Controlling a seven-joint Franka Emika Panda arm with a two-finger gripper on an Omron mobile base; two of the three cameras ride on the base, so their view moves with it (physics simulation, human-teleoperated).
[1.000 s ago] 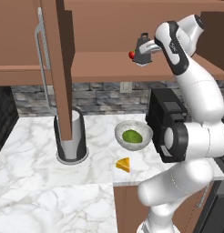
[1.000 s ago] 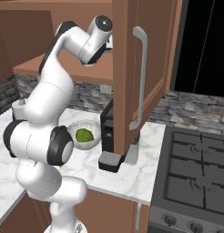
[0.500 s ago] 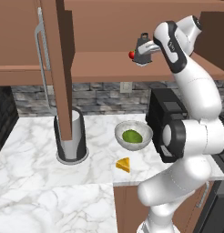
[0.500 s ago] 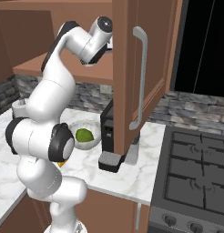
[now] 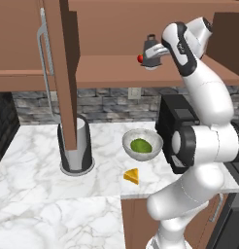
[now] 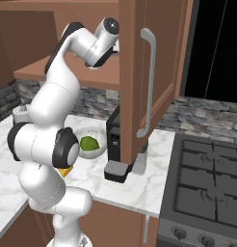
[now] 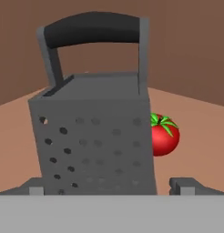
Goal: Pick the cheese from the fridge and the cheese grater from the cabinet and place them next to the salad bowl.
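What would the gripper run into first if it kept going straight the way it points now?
The cheese grater: it stands squarely ahead of the gripper, between the open fingertips. The tomato sits beside and apparently behind it, so likely second.

One grater (image 7: pixel 93 136) — one tomato (image 7: pixel 165 134) — one cheese (image 5: pixel 131 176), one bowl (image 5: pixel 142 144).

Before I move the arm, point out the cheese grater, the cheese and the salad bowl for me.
cheese grater (image 7: pixel 93 150): hand view, on its perforated front face.
cheese (image 5: pixel 131 176): left base view, on the wedge's top face.
salad bowl (image 5: pixel 157 142): left base view, on its right rim.
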